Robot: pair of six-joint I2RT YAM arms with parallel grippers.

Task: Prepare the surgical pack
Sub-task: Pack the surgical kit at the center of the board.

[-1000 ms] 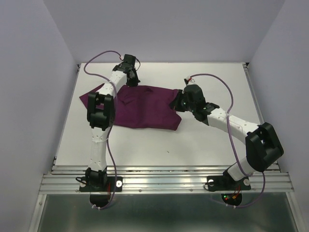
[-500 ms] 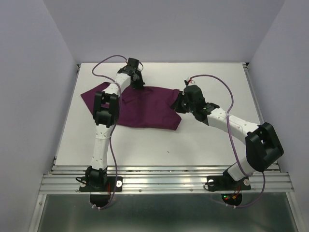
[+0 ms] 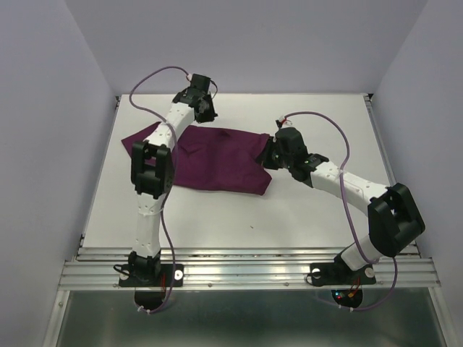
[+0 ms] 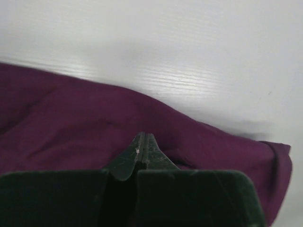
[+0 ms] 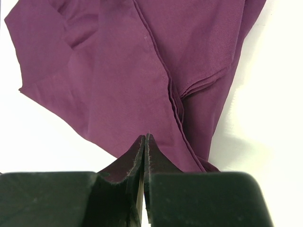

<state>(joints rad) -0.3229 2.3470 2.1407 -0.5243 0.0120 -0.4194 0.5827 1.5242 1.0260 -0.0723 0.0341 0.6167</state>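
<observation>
**Left gripper**: the fingers are pressed together tip to tip, and nothing shows between them. The tips hang over the purple cloth close to its far edge. Whether they touch the fabric cannot be told. The white table begins just past that edge.

**Left arm**: it rises from its base at the near left, with the elbow bent above the cloth's left part. The forearm reaches toward the far side, and the wrist tips down at the cloth's back border.

**Right gripper**: the fingers are closed flat against each other, with nothing visible in their grip. The tips point at the cloth's right-hand side, where a folded seam and several stacked layers run toward them. Contact cannot be told.

**Right arm**: the base is at the near right and the elbow sits out to the right. The forearm lies low across the table toward the left, and the wrist is at the cloth's right edge.

**Purple cloth**: one piece, rumpled and partly folded, lies on the far-middle part of the table between the two grippers. Its left corner sticks out past the left arm.

**Table**: white top, with a metal rail along the near edge carrying both bases.
</observation>
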